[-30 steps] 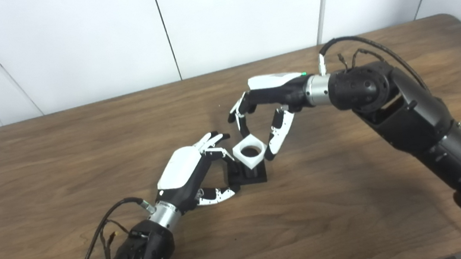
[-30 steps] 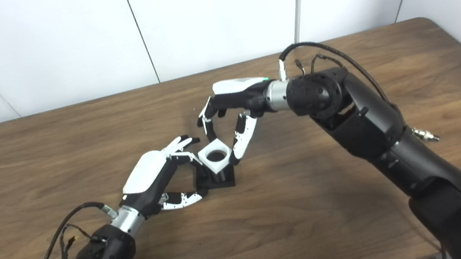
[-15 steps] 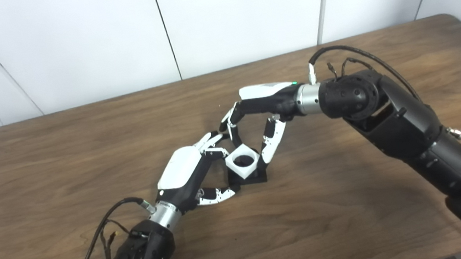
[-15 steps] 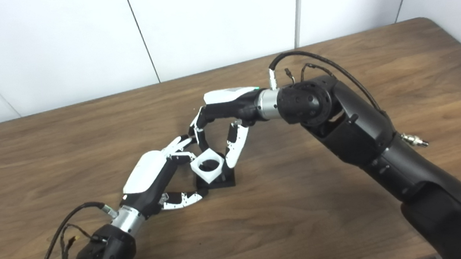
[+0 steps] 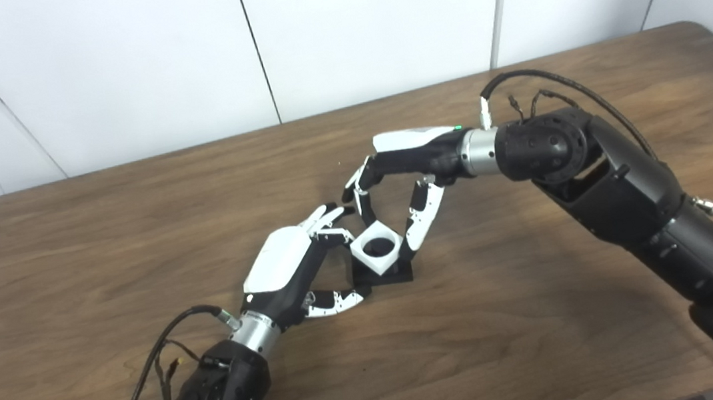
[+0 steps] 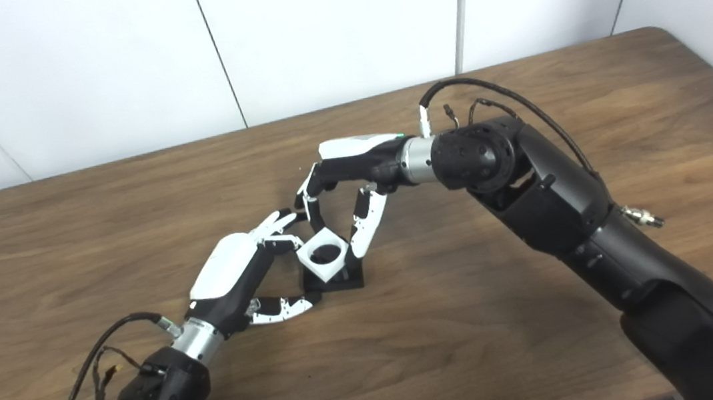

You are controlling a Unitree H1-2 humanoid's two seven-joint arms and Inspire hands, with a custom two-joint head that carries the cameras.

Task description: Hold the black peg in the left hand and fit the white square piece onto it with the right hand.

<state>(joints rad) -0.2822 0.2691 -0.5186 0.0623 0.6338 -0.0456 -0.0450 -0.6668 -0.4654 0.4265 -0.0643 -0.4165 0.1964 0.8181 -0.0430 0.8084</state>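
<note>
White square piece [image 5: 375,249], held over black peg [image 6: 336,278], between both hands.

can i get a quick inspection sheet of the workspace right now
surface: brown wooden table, no marks seen.
job's things: white square piece with a round hole is held over the black peg base; peg shaft hidden.
clutter: nothing seen.
hands: left hand beside the base, fingers around its left side, contact unclear; right hand pinches the white piece from above with its fingers.
cables: black cable loops over the right wrist; black wrist cable by the left forearm.
surroundings: white wall panels behind the table.
</note>
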